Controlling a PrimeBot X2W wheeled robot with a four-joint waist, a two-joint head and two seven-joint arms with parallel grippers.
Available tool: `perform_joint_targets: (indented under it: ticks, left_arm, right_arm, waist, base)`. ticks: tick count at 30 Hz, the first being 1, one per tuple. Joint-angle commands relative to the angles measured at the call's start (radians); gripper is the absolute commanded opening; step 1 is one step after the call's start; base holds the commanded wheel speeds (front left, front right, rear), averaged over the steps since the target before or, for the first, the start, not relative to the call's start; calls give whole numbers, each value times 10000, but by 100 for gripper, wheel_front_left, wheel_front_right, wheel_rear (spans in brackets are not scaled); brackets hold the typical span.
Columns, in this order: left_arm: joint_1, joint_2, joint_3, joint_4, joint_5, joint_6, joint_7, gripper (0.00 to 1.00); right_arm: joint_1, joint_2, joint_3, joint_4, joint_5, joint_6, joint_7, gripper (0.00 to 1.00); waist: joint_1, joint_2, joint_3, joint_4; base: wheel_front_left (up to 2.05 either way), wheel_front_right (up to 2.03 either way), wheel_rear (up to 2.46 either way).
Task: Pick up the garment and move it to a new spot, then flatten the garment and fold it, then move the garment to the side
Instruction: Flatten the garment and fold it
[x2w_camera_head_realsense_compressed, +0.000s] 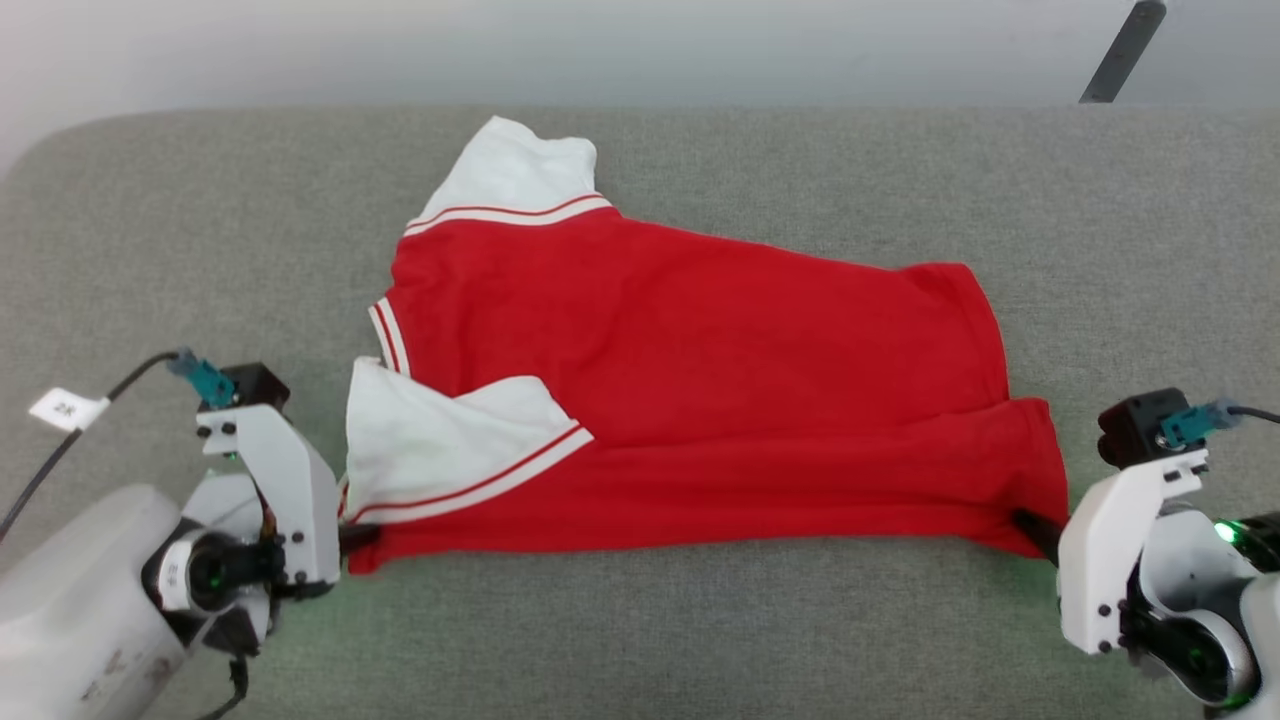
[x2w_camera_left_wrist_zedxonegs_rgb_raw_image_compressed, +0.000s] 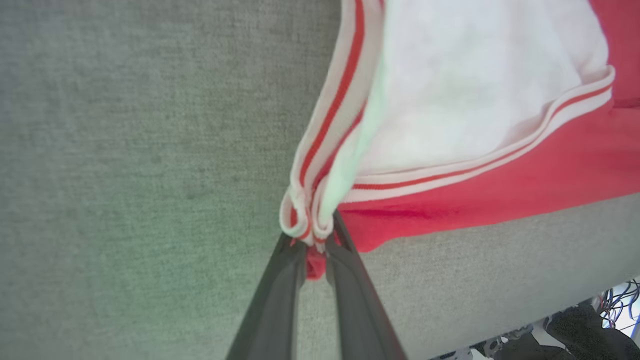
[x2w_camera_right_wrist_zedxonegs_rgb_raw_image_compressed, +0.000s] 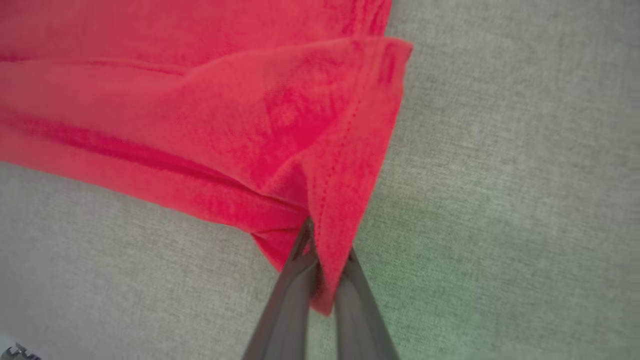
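The garment (x2w_camera_head_realsense_compressed: 700, 370), a red shirt with white sleeves and red-and-white striped trim, lies partly folded across the grey surface. My left gripper (x2w_camera_head_realsense_compressed: 358, 538) is shut on its near left corner, where the striped trim bunches between the fingers (x2w_camera_left_wrist_zedxonegs_rgb_raw_image_compressed: 280, 295). My right gripper (x2w_camera_head_realsense_compressed: 1030, 528) is shut on the near right corner of the red hem, which drapes between its fingers (x2w_camera_right_wrist_zedxonegs_rgb_raw_image_compressed: 295, 295). One white sleeve (x2w_camera_head_realsense_compressed: 515, 175) points away at the top, the other (x2w_camera_head_realsense_compressed: 440, 445) lies folded over the front. In the wrist views the garment (x2w_camera_left_wrist_zedxonegs_rgb_raw_image_compressed: 500, 165) and its hem (x2w_camera_right_wrist_zedxonegs_rgb_raw_image_compressed: 250, 125) stretch away from the fingertips.
The grey fabric-covered surface (x2w_camera_head_realsense_compressed: 200, 220) extends well beyond the shirt on all sides but the far one. A pale wall runs behind it, with a dark slanted bar (x2w_camera_head_realsense_compressed: 1125, 50) at the far right. A tagged cable (x2w_camera_head_realsense_compressed: 70, 410) trails from my left wrist.
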Motion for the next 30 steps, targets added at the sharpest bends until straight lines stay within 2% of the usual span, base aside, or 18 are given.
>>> perform_joint_targets:
  ticks: [1, 10, 19, 20, 21, 22, 23, 24, 30]
  left_arm:
    - [233, 161, -45, -153, -70, 153, 82, 0]
    - [1079, 953, -188, -2016, -189, 1016, 185, 0]
    - [1795, 1322, -220, -3153, -376, 1649, 20, 0]
    - [1831, 1349, -203, -3186, -386, 1704, 8, 9]
    - [1847, 1401, -199, -3199, -353, 1786, -38, 31]
    - [1886, 1430, -156, -3210, -368, 1864, -85, 48]
    - [1910, 1451, -106, -3246, -421, 1906, -144, 79]
    - [1916, 1492, -82, -3286, -407, 1955, -185, 100]
    - [1885, 1875, 64, -3769, -370, 2150, -267, 100]
  right_arm:
    - [230, -129, -97, -104, 30, -14, 65, 0]
    - [1190, -339, -325, -1020, 235, -14, 580, 0]
    - [1804, -154, -451, -1400, 116, -12, 849, 0]
    - [1792, -146, -428, -1431, 95, -12, 848, 9]
    - [1798, -139, -396, -1455, 75, -12, 844, 35]
    - [1801, -146, -344, -1474, 57, -12, 818, 79]
    - [1803, -150, -301, -1489, 62, -12, 793, 100]
    - [1811, -139, -295, -1508, 73, -12, 756, 100]
    - [2052, -179, -295, -1806, 178, -12, 503, 100]
  waist:
    - [0, 0, -61, 12]
    - [0, 0, -296, 38]
    - [0, 0, -374, -81]
    - [0, 0, -379, -98]
    - [0, 0, -390, -115]
    - [0, 0, -407, -132]
    - [0, 0, -429, -152]
    - [0, 0, -456, -173]
    - [0, 0, -679, -250]
  base:
    - [0, 0, 0]
    - [0, 0, 0]
    - [0, 0, 0]
    - [0, 0, 0]
    - [0, 0, 0]
    - [0, 0, 0]
    - [0, 0, 0]
    - [0, 0, 0]
    - [0, 0, 0]
